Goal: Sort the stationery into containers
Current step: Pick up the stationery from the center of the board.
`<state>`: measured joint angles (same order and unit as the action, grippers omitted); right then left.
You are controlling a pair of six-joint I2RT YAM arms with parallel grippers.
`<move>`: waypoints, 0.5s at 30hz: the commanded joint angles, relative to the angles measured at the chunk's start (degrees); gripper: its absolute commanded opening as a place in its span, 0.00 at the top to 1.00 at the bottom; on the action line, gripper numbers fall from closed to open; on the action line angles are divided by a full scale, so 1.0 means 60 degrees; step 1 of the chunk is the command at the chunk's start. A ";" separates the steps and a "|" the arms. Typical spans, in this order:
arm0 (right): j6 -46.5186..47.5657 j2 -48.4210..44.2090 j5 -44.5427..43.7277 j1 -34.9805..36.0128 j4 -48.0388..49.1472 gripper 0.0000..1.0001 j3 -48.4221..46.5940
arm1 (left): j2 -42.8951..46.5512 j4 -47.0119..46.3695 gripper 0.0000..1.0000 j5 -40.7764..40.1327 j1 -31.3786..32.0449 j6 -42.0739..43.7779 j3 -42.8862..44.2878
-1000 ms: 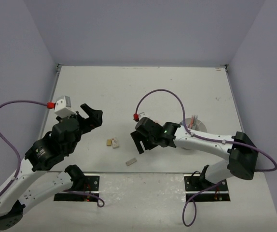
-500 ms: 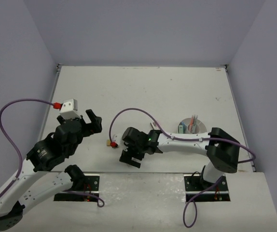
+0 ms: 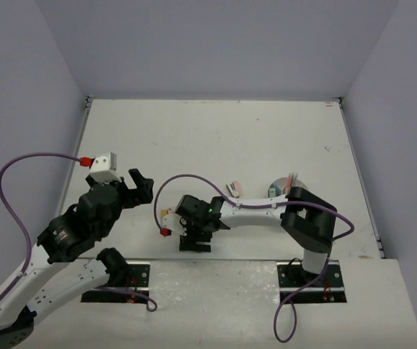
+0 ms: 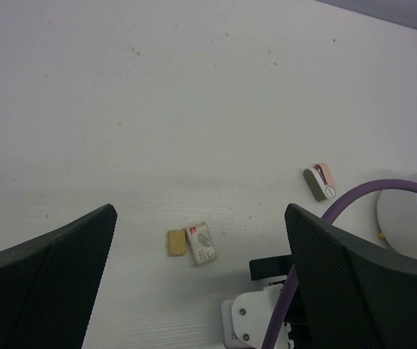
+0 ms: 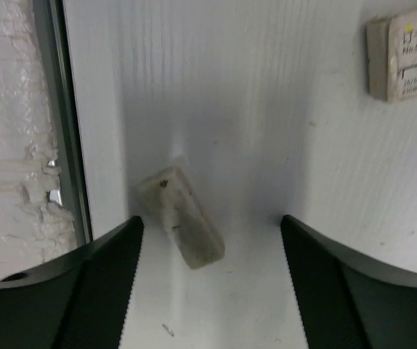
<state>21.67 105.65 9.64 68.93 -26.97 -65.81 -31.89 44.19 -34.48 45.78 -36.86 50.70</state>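
Sorting incomplete: organizer (image 4: 401, 229) part-filled; wide right end effector (image 5: 208, 225) straddles grey block (image 5: 181, 218); tan block (image 4: 176, 242) and labelled block (image 4: 202, 243) lie ahead of wide, empty left end effector (image 4: 200, 211).

**A:** so where's all the stuff lying rn?

**B:** small grey block (image 5: 181, 218) lies flat and skewed diagonally, near the table's front edge. The tan block (image 4: 176, 242) and little white box (image 4: 202, 243) lie touching, side by side. The pink and grey piece (image 4: 319, 182) lies alone, nearer the round white cup (image 4: 405, 233).

**A:** anything in the cup?

**B:** yep, a thin pink pen (image 3: 290, 179) sticking up, plus something blue.
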 commanded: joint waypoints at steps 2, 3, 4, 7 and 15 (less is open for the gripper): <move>0.0359 0.0670 0.0326 -0.0011 -0.0306 0.43 -0.0522 | 0.0071 -0.0385 0.00 0.0136 -0.0006 0.0379 -0.0078; 0.0339 0.0736 0.0316 -0.0004 -0.0367 0.55 -0.0557 | 0.0088 -0.0398 0.00 0.0154 0.0002 0.0389 -0.0088; 0.0306 0.0755 0.0255 -0.0005 -0.0372 0.64 -0.0540 | 0.0102 -0.0423 0.00 0.0169 0.0003 0.0402 -0.0100; 0.0147 0.0623 0.0086 -0.0018 -0.0382 0.84 -0.0398 | 0.0125 -0.0437 0.00 0.0195 0.0007 0.0406 -0.0100; -0.1094 -0.1480 -0.0313 -0.0341 0.0570 1.00 0.0817 | -0.0097 -0.0552 0.00 0.0368 0.0001 -0.0369 -0.0256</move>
<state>20.71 106.57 9.59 68.58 -25.28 -66.94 -31.47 43.73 -33.57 45.78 -36.60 50.42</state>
